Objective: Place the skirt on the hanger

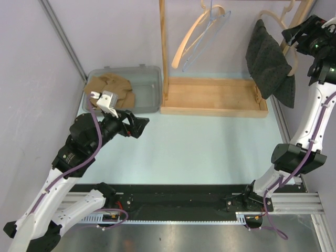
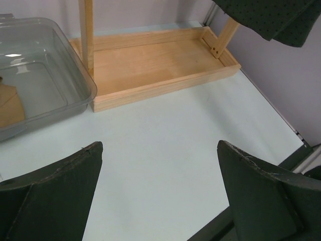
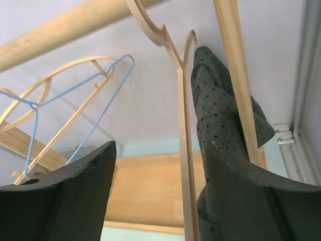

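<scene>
- Top external: the skirt [image 1: 268, 63], dark with small dots, hangs draped on a pale wooden hanger [image 1: 274, 17] at the far right end of the rack, close to the right wall. The right gripper [image 1: 291, 42] is raised just beside its upper right edge. Two spare hangers, one wooden [image 1: 191, 34] and one of blue wire [image 1: 210, 31], hang further left, near the rack's post [image 1: 164, 52]. The left gripper [image 1: 140, 126] hovers high over the table [image 1: 210, 152], fingers spread, just near of a clear bin [image 1: 149, 71] holding brown cloth [image 1: 107, 89]. A wide stretch of bare table lies between the arms.
- Left wrist: both fingers stand wide apart with nothing between them. Beyond them the table runs far to the rack base [image 2: 150, 60]. The bin's corner [image 2: 93, 90] sits just beside that base at far left. The skirt's hem [image 2: 271, 17] hangs above the base's right end.
- Right wrist: the fingers are spread and pinch nothing. The hanger's thin arm [image 3: 183, 125] runs down through the gap in this view, and whether it touches either finger cannot be told. The skirt [image 3: 220, 130] lies against the hanger, partly behind the right finger, with the rack's right upright [image 3: 235, 65] alongside. The top rail [image 3: 65, 25] crosses overhead at left.
</scene>
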`<state>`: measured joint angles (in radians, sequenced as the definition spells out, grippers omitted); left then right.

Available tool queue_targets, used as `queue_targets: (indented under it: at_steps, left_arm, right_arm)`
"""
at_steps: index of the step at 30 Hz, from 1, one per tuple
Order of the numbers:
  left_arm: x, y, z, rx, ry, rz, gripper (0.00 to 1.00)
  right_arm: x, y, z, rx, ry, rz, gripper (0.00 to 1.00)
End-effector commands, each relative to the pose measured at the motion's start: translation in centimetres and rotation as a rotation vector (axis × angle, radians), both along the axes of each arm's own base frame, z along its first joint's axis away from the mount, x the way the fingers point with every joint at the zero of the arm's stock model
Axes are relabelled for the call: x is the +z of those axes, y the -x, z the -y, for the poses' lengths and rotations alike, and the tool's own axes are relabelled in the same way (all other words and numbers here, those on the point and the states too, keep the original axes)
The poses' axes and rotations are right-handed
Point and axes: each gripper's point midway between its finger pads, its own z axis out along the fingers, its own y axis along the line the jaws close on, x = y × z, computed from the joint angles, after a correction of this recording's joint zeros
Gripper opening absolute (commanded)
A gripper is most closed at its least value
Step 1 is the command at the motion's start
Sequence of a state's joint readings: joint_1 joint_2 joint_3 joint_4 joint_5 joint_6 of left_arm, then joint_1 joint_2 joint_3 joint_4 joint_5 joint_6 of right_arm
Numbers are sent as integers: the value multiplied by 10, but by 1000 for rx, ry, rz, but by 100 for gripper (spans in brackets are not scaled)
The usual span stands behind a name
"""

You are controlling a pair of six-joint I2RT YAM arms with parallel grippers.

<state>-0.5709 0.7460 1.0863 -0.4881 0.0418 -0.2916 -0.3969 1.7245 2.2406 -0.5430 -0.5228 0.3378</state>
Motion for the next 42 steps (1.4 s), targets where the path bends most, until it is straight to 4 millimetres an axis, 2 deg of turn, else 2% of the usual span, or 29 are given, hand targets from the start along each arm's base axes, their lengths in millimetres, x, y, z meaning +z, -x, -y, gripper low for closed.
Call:
queue_targets:
  at_steps: [1, 4, 6, 7, 8, 10, 11, 12, 14, 15, 18, 19, 20, 21, 22, 23, 24, 25, 27, 28, 32, 34, 35, 36, 37, 38, 39, 41, 42]
  left_arm:
    - [5, -19, -8, 115, 28, -14, 100]
    - [-1, -34, -18, 210, -1, -52, 100]
    - [-11, -49, -21, 271, -31, -96, 100]
    - [-15, -56, -26, 311, -41, -106, 100]
    - [-19, -67, -31, 346, -44, -126, 100]
    - [-22, -79, -34, 369, -16, -150, 100]
    - [-21, -85, -36, 379, 4, -151, 100]
    - [-25, -95, -43, 410, 17, -167, 100]
    - [-25, -108, -48, 438, 30, -156, 100]
    - [-29, -116, -54, 464, 32, -166, 100]
    - [-28, -135, -64, 503, 60, -170, 100]
    - [-36, -144, -66, 514, 52, -193, 100]
    - [-33, -150, -69, 526, 61, -189, 100]
    - [-39, -157, -75, 549, 63, -208, 99]
    - [-48, -166, -77, 560, 55, -228, 99]
    - [-50, -173, -80, 571, 58, -239, 99]
    - [-55, -179, -90, 600, 62, -255, 99]
    - [-72, -189, -95, 621, 40, -297, 98]
    - [-82, -203, -117, 696, 13, -315, 98]
    - [-90, -210, -125, 719, -3, -326, 98]
    - [-141, -243, -177, 854, -52, -438, 97]
    - [-145, -255, -192, 884, -65, -449, 96]
    - [-152, -258, -214, 929, -73, -463, 96]
    - [-165, -262, -222, 948, -81, -491, 96]
    - [-164, -269, -230, 959, -73, -483, 96]
    - [-168, -271, -246, 987, -71, -491, 96]
    - [-181, -275, -254, 997, -81, -520, 96]
    - [-182, -277, -275, 1039, -100, -529, 96]
    - [-194, -280, -279, 1040, -115, -555, 96]
  right_arm:
    - [74, 55, -3, -108, 78, 187, 79]
    - [91, 82, -27, -43, 69, 229, 82]
    - [89, 93, -50, 29, 54, 224, 85]
    - [95, 111, -65, 47, 68, 244, 85]
    - [75, 107, -86, 100, 70, 204, 86]
    - [64, 118, -114, 145, 95, 191, 87]
    - [47, 127, -136, 174, 88, 153, 87]
    - [39, 131, -149, 209, 100, 139, 87]
    - [25, 144, -166, 239, 100, 106, 87]
    - [5, 145, -187, 296, 93, 62, 86]
    - [-21, 157, -217, 370, 90, 10, 86]
    - [-28, 162, -226, 400, 95, -5, 85]
    - [-37, 164, -233, 417, 101, -27, 84]
    - [-45, 167, -240, 433, 104, -43, 84]
    - [-67, 173, -260, 489, 114, -93, 84]
    - [-76, 173, -266, 491, 119, -112, 84]
    - [-87, 175, -275, 509, 126, -135, 83]
    - [-108, 178, -292, 545, 143, -191, 82]
    - [-125, 178, -305, 543, 162, -235, 80]
    - [-138, 181, -319, 567, 177, -261, 80]
    - [-164, 174, -336, 546, 210, -287, 80]
    - [-171, 170, -340, 544, 201, -309, 79]
    - [-180, 167, -345, 550, 210, -331, 80]
    - [-186, 165, -347, 554, 219, -341, 80]
    - [-189, 161, -348, 546, 224, -345, 79]
    - [-198, 157, -351, 543, 231, -364, 80]
    - [-202, 154, -352, 539, 235, -374, 79]
    - [-211, 148, -357, 530, 225, -395, 79]
    - [-213, 146, -359, 527, 220, -397, 79]
